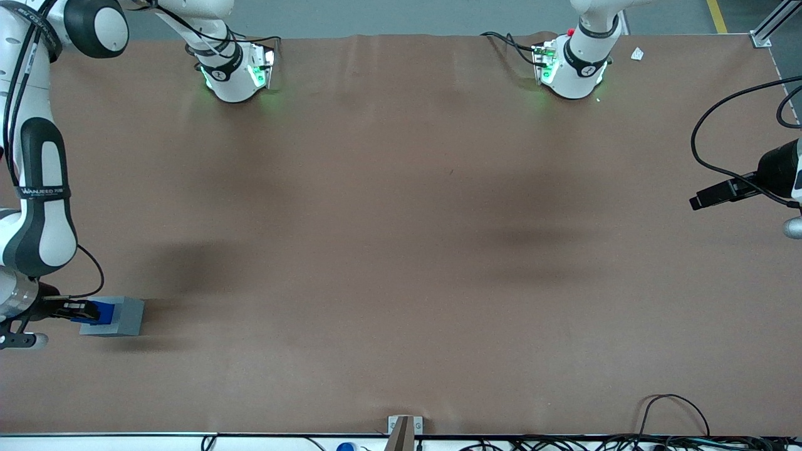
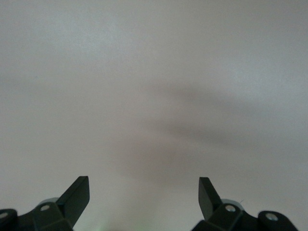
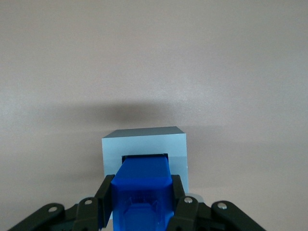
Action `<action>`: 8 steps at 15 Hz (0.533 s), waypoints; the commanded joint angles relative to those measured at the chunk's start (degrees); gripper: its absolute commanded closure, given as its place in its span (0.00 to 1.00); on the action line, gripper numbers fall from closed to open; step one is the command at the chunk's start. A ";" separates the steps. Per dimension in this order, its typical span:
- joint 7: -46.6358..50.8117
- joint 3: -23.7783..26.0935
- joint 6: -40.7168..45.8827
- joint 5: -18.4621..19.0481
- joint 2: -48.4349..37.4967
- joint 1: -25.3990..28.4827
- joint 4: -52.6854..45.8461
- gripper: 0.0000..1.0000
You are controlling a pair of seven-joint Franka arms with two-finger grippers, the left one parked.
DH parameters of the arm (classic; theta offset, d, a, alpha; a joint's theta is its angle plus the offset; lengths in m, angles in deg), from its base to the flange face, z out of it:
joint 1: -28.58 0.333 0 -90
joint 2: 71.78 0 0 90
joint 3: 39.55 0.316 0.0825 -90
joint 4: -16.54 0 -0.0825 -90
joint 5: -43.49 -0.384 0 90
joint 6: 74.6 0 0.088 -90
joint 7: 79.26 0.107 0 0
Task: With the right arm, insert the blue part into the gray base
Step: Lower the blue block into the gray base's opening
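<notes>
The gray base point(image 1: 122, 316) sits on the brown table near the front camera, at the working arm's end. The blue part point(image 1: 100, 311) is over its top, with its lower end at or in the square socket. In the right wrist view the blue part point(image 3: 143, 190) points into the dark socket of the gray base point(image 3: 144, 144), whose pale rim shows around it. My gripper point(image 1: 78, 309) is shut on the blue part, one black finger point(image 3: 105, 199) pressed against each side of it point(image 3: 142, 198). How deep the part sits in the socket is hidden.
The brown table point(image 1: 401, 250) spreads wide toward the parked arm's end. Both arm bases point(image 1: 238, 72) glow green at the edge farthest from the front camera. Cables point(image 1: 677, 419) and a small metal bracket point(image 1: 404, 426) lie along the table edge nearest the front camera.
</notes>
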 commanded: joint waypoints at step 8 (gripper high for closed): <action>-0.57 0.86 0.30 -1.68 0.98 -0.36 -1.24 0.00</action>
